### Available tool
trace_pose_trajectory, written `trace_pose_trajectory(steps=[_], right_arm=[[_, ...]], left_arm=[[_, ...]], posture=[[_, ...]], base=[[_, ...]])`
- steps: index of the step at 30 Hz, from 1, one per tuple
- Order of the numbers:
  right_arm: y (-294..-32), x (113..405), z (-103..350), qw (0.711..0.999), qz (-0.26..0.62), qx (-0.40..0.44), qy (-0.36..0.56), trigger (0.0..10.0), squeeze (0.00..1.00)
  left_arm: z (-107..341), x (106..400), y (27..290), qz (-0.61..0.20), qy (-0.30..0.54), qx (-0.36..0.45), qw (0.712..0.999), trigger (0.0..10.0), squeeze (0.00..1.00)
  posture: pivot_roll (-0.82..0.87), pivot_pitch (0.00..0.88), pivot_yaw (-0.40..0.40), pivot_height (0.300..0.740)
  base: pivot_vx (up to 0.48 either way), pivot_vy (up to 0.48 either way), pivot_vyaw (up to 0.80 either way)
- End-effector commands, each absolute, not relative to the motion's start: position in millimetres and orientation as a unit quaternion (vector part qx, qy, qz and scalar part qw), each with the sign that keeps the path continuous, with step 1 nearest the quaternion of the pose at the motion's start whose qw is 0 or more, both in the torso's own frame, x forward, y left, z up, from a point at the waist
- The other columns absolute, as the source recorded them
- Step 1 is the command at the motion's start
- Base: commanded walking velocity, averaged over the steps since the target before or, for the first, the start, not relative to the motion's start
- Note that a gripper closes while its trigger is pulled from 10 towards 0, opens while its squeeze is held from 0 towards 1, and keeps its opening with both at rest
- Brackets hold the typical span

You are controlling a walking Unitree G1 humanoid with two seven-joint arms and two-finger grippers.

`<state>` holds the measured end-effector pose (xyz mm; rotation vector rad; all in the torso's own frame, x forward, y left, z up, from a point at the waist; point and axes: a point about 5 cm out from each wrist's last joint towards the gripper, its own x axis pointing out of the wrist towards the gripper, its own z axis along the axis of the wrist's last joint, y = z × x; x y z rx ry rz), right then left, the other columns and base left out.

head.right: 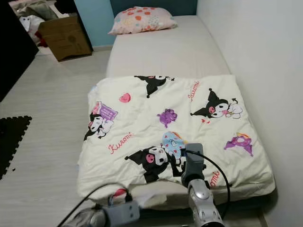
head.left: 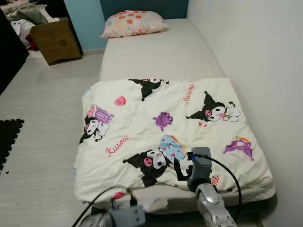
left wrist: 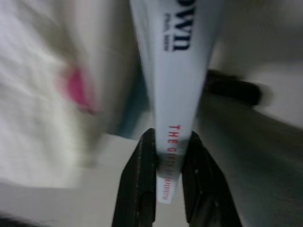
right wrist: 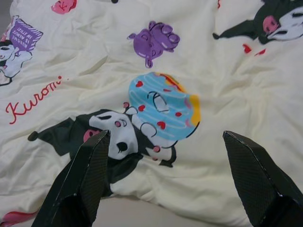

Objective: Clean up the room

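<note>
Two grippers show at the near end of the bed (head.left: 165, 52), and the bed serves as landmark for everything else. The right gripper (right wrist: 175, 177) hovers over the foot of the bed, above the cream blanket (head.left: 175, 127) printed with cartoon characters and a blue doughnut; its jaws stand spread wide, with nothing between them. The left gripper (left wrist: 166, 177) sits lower, just off the foot edge of the bed on the floor side, and its jaws are pinching a white book (left wrist: 173, 56) by its spine, which carries dark and red lettering. That wrist picture is blurred, so what lies behind the book cannot be made out beyond pale fabric and a pink patch.

The blanket is folded and covers the foot half of the bed, overhanging the edge toward the floor (head.left: 42, 118). The bare mattress runs on beyond it to a pink spotted pillow (head.left: 134, 22) at the head of the bed. The bed's far long side lies against a white wall (head.left: 255, 47). Off the head corner of the bed, on the floor, stands an open cardboard box (head.left: 56, 40) with clutter behind it. A black foam mat (head.left: 8, 137) lies on the floor well apart from the bed's open side.
</note>
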<state>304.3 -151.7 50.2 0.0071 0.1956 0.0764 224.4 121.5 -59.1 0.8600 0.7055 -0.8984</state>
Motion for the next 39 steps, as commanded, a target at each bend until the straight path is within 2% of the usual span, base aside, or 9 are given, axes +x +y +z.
trace_pose_trajectory(steps=[1,4,5,6,10,17,19,27,39], right_arm=[[-145.9,300.3,44.3,0.992,0.049,0.006,0.114,10.0,0.0],[-143.9,303.9,49.9,0.993,0.052,0.011,0.104,10.0,0.0],[-143.3,305.6,52.9,0.994,0.053,0.014,0.099,10.0,0.0],[-143.3,305.6,52.9,0.994,0.053,0.014,0.099,10.0,0.0],[-140.7,309.6,62.1,0.995,0.062,0.028,0.078,10.0,0.0],[-136.7,306.3,60.9,0.993,0.085,0.024,0.075,10.0,0.0],[-138.1,302.1,53.5,0.993,0.082,0.021,0.085,10.0,0.0],[-144.9,302.9,56.9,0.996,0.046,0.042,0.067,10.0,0.0],[-149.8,301.7,53.8,0.996,0.04,0.036,0.073,10.0,0.0]], left_arm=[[-60.5,219.0,120.6,-0.424,0.335,0.348,0.766,10.0,0.0],[-49.0,229.8,115.4,-0.421,0.299,0.292,0.805,10.0,0.0],[-39.4,241.0,119.6,-0.396,0.265,0.285,0.832,10.0,0.0],[-39.4,241.0,119.6,-0.396,0.265,0.285,0.832,10.0,0.0],[-4.2,276.7,148.3,-0.258,0.174,0.256,0.915,10.0,0.0],[17.5,291.4,170.4,-0.152,0.14,0.184,0.961,10.0,0.0],[31.1,295.8,179.3,-0.067,0.111,0.114,0.985,10.0,0.0],[36.6,289.4,187.9,0.019,0.096,0.038,0.994,10.0,0.0],[44.2,287.9,175.0,0.005,0.08,0.064,0.995,10.0,0.0]], posture=[[-0.16,0.255,0.074,0.74],[-0.15,0.24,0.069,0.74],[-0.13,0.215,0.063,0.74],[-0.13,0.215,0.063,0.74],[-0.08,0.187,0.047,0.74],[-0.04,0.164,0.037,0.74],[-0.03,0.152,0.036,0.74],[-0.02,0.121,0.03,0.74],[-0.02,0.12,0.022,0.74]], base=[[0.0,0.0,0.0],[0.0,0.0,0.0],[0.0,0.0,0.0],[0.0,0.0,0.0],[0.0,0.0,0.0],[0.0,0.0,0.0],[0.0,0.0,0.0],[0.0,0.0,0.0],[0.0,0.0,0.0]])
